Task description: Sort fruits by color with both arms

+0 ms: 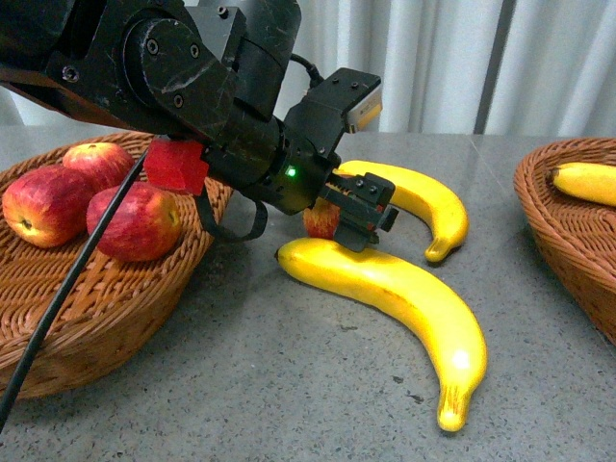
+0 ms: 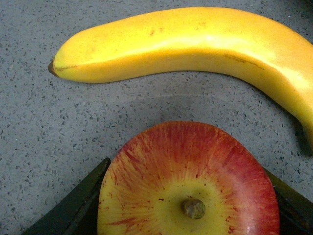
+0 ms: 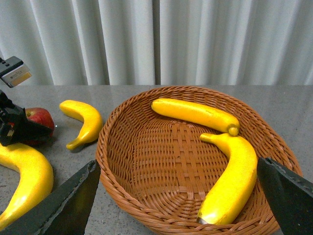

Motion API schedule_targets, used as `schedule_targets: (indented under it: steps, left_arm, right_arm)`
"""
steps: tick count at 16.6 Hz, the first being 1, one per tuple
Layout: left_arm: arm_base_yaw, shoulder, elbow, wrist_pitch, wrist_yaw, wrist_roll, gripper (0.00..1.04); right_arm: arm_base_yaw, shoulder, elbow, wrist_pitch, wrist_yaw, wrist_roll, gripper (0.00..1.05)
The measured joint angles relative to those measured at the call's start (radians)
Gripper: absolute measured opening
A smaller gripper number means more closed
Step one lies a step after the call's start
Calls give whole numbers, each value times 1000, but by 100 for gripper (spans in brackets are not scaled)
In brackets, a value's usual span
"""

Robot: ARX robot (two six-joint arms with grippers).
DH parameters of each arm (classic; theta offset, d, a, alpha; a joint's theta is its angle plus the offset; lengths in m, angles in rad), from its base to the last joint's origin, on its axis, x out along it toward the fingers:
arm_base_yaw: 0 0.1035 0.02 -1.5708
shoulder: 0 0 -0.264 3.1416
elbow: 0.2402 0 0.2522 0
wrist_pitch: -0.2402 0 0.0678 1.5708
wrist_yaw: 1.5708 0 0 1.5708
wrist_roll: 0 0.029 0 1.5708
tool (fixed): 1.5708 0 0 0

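Three red, yellow-streaked apples (image 1: 87, 197) are piled in the left basket (image 1: 115, 318). A fourth apple (image 2: 188, 181) (stem dimple upward) is seen between the left gripper's (image 1: 358, 214) jaws, flanked by two curved yellow bananas (image 1: 404, 298) (image 1: 423, 197). Two more bananas (image 3: 193, 112) (image 3: 232, 176) are laid in the right basket (image 3: 146, 161).

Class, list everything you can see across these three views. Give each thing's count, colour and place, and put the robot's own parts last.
basket apples: three, red with yellow blush, in the left basket.
loose apple: one, red and yellow, on the table, between the left gripper's fingers.
table bananas: two, yellow, on the table beside the loose apple.
basket bananas: two, yellow, in the right basket.
baskets: two, brown wicker, one at each side of the table.
curtain: one, white, behind the table.
left gripper: one, black, closing on the loose apple.
right gripper: one, black, open in front of the right basket.
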Motion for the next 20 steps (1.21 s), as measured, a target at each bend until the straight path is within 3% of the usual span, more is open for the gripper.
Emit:
schedule_targets:
  steps: [5, 7, 10, 14, 17, 20]
  left_arm:
    - [47, -103, -37, 80, -84, -54, 69]
    - [105, -253, -108, 145, -187, -129, 69]
    - [191, -401, -235, 114, -329, -255, 69]
    - [236, -415, -301, 80, -386, -347, 69]
    - [241, -425, -313, 114, -387, -349, 97]
    - [214, -502, -351, 168, -380, -340, 98]
  right_arm:
    - [0, 0, 0, 0, 0, 0, 98]
    - [0, 0, 0, 0, 0, 0, 98]
    - [0, 0, 0, 0, 0, 0, 98]
    - [0, 0, 0, 0, 0, 0, 98]
    - [0, 0, 0, 0, 0, 0, 98]
    - [0, 0, 0, 0, 0, 0, 98]
